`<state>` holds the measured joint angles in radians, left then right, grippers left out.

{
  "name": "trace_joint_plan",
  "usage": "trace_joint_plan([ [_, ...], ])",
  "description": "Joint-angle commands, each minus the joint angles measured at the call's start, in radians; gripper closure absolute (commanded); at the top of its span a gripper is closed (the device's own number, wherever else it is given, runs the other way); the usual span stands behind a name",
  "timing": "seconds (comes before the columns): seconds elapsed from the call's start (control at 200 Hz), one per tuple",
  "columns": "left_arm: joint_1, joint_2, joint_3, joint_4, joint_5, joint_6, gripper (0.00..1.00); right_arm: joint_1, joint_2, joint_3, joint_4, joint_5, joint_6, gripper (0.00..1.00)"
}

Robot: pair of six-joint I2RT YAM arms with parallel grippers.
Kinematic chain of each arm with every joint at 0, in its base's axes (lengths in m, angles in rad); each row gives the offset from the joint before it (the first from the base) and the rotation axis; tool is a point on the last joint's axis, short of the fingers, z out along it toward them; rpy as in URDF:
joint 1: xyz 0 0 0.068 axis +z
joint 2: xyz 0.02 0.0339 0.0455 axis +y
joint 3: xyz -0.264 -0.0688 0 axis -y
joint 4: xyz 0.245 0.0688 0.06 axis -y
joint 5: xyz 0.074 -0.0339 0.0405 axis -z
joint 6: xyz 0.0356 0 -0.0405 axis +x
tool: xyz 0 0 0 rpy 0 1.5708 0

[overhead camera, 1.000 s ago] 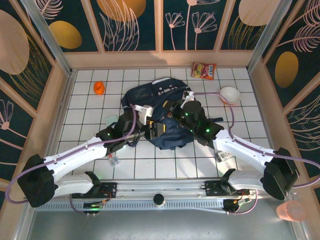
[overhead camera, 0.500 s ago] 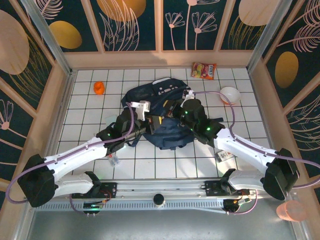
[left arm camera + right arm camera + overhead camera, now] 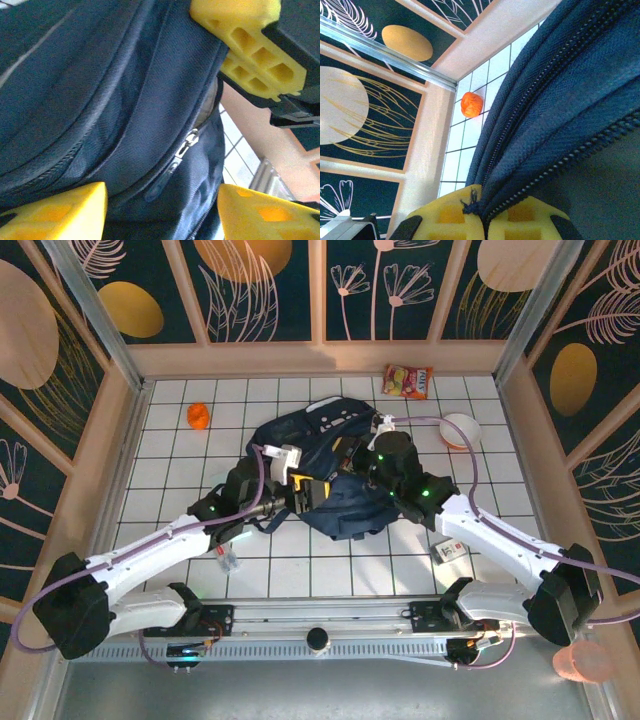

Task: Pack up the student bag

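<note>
Student bag [image 3: 300,432] lies lengthwise, far-left to near-right.

The right arm's wrist now sits slightly further to the right. Its right tool [image 3: 348,454], pinched on the student bag [image 3: 345,512], has drawn the near flap out wider toward the right. The left tool [image 3: 310,492] has barely moved near the bag's middle.

arms [image 3: 150,555]: 2, white links, black joints | cables [image 3: 472,475]: purple | gripper fingers [image 3: 55,210]: yellow, hollow-celled
</note>
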<state>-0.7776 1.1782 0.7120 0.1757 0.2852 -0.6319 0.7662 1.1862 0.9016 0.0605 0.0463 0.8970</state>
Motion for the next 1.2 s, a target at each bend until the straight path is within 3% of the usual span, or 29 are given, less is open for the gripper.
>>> trace_joint_plan([
  [0.0,-0.002,0.027,0.007,-0.024,0.095,-0.002,0.39,-0.005,-0.028,0.078,0.167,-0.009,0.008,1.00],
  [0.26,-0.002,0.074,0.044,-0.037,0.132,-0.025,0.41,0.002,-0.016,0.084,0.172,-0.006,0.028,1.00],
  [0.515,-0.002,-0.096,-0.048,-0.039,0.020,-0.076,0.37,-0.018,-0.040,0.070,0.151,0.053,0.058,1.00],
  [0.901,-0.002,-0.026,-0.027,-0.088,0.090,-0.127,0.38,-0.010,-0.006,0.088,0.187,0.030,0.071,1.00],
  [1.196,-0.002,0.035,0.028,0.101,0.090,-0.120,0.39,0.011,0.010,0.093,0.203,0.017,0.079,1.00],
])
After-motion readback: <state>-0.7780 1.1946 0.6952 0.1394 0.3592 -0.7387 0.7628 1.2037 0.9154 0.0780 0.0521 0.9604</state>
